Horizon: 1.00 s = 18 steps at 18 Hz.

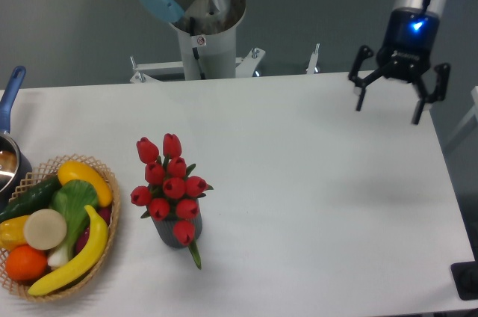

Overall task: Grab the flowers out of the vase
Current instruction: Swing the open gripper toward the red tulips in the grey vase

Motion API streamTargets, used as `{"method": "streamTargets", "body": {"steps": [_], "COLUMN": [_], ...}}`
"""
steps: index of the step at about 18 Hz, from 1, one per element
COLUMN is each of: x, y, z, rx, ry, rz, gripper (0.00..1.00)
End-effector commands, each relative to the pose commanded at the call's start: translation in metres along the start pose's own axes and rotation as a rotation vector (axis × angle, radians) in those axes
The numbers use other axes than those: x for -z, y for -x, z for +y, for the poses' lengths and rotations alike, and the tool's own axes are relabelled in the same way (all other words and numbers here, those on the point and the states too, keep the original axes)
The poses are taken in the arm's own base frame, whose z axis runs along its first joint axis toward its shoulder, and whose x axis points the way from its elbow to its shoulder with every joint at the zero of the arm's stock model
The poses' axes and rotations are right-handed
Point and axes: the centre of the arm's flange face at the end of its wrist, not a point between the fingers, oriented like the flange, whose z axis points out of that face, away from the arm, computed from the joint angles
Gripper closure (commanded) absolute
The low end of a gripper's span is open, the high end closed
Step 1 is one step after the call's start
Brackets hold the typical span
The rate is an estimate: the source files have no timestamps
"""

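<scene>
The flowers [170, 186], a bunch of red tulip buds with green leaves, stand in the vase [176, 232], a small dark grey cylinder at the left-centre of the white table [314, 197]. One bud and a green stem hang over the vase's front. My gripper [389, 111] hovers over the table's far right corner, far from the flowers. Its fingers [359, 96] are spread wide open and hold nothing.
A wicker basket [104, 250] of colourful fruit and vegetables sits at the left edge, close beside the vase. A pot with a blue handle [10, 90] pokes in at the far left. The arm's base column [205, 29] stands behind the table.
</scene>
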Motion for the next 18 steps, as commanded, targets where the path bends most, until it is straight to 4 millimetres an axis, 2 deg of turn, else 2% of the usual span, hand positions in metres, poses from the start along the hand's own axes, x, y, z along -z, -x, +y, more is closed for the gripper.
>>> {"method": "streamTargets", "body": {"steps": [3,8,10,12,14,18], "x": [-0.016,-0.031,-0.035,-0.043,-0.064,-0.083], "y": [-0.012,-0.024,-0.023,-0.025,-0.039,-0.058], "z": [-0.002,-0.003,-0.006,0.001,-0.002,0.010], "rx": [-0.038,-0.087,-0.109,-0.123,-0.134,-0.115], "ry": [0.004,0.007,0.008,0.010,0.008,0.016], "rz": [0.030,0.057,0.062,0.077,0.123,0.168], "gripper": [0.00,0.00,0.00,0.00,0.00,0.00]}}
